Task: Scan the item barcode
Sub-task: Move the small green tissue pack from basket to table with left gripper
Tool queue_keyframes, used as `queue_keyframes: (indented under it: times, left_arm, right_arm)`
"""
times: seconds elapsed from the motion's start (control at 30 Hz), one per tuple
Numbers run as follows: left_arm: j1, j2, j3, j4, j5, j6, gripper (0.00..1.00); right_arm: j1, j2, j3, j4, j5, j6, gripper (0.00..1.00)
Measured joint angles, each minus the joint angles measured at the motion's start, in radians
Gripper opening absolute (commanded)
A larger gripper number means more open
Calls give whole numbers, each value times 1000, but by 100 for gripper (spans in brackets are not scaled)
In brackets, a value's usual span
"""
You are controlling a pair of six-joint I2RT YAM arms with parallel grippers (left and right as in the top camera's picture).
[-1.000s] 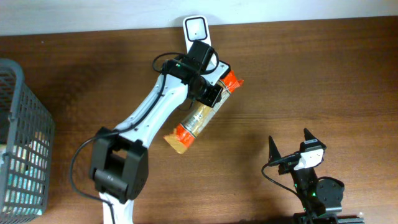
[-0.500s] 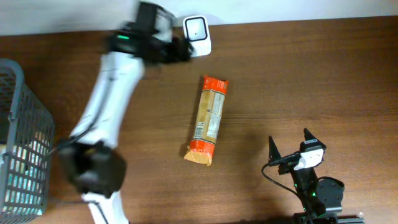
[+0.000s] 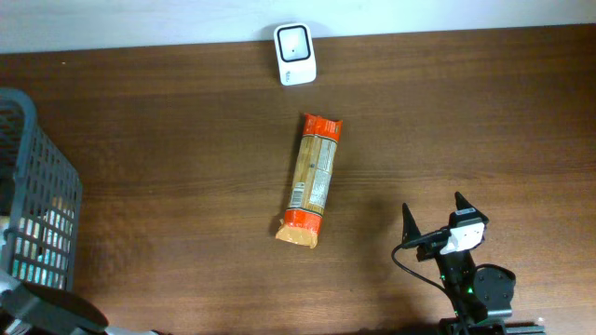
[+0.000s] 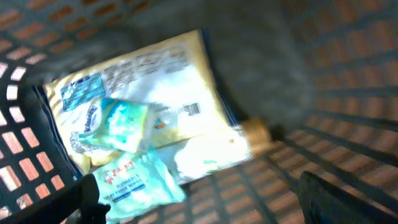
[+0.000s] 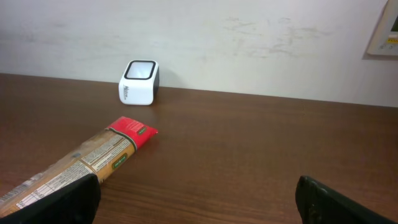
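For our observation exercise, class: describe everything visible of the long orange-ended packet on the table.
The packet is a long, narrow wrapper, apparently glossy film, with a tan mid-section carrying printed labels and orange-red bands near both ends. It lies flat on the wooden table, one end toward the white scanner but apart from it. Only the table touches it.

Left arm [image 3: 51, 316]: only dark joint in overhead view, at near edge, just beside basket [image 3: 37, 167]. Left gripper [image 4: 202, 202] aimed down into basket, fingers [image 4: 84, 199] spread wide, empty; view blurred. Right gripper [image 3: 434, 214] well apart from basket, held level, fingers spread wide, empty.
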Motion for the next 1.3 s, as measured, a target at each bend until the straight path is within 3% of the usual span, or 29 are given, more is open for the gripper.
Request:
queue_keyframes:
  times: [0.13, 0.17, 0.2, 0.23, 0.3, 0.33, 0.4, 0.47, 0.5, 0.53, 0.73, 0.83, 0.9, 1.0, 1.07, 1.13, 1.3]
  left_arm:
    - [46, -1, -208, 109, -123, 15, 86]
    - [46, -1, -249, 163, -151, 40, 78]
    - [46, 0, -302, 221, -178, 90, 54]
    - [46, 1, -325, 245, -190, 114, 50]
    - [46, 1, -370, 296, -211, 141, 56]
    - [46, 1, -390, 324, -217, 149, 55]
    - [46, 5, -411, 364, -219, 164, 42]
    - [46, 25, -415, 366, -227, 186, 44]
    - [46, 37, -415, 369, -233, 189, 16]
    - [48, 63, -415, 375, -244, 190, 0]
    - [64, 113, -398, 336, -269, 198, 0]
    - [64, 105, -225, 226, -251, 198, 0]
    - [64, 36, -50, 198, -168, 197, 0]
    - [16, -139, 56, 192, -12, 196, 0]
    - [-127, -225, 60, 181, 29, 197, 0]
    - [-369, -259, 60, 163, 47, 219, 0]
    - [-911, -130, 68, 42, 16, 274, 0]
  right_arm:
    - [0, 0, 0, 0, 0, 0, 99]
    - [0, 0, 0, 0, 0, 0, 99]
    - [0, 0, 0, 0, 0, 0, 99]
    - [0, 0, 0, 0, 0, 0, 99]
    - [0, 0, 0, 0, 0, 1, 99]
    - [0, 0, 0, 0, 0, 0, 99]
    - [0, 0, 0, 0, 0, 0, 98]
    - [0, 0, 0, 0, 0, 0, 99]
    - [0, 0, 0, 0, 0, 0, 99]
    - [0, 0, 0, 0, 0, 0, 99]
    - [0, 0, 0, 0, 0, 0, 99]
    - [0, 0, 0, 0, 0, 0, 99]
    - [0, 0, 0, 0, 0, 0, 99]
    - [0, 0, 0, 0, 0, 0, 99]
    - [0, 0, 0, 0, 0, 0, 99]
    - [0, 0, 0, 0, 0, 0, 98]
    - [0, 0, 0, 0, 0, 0, 98]
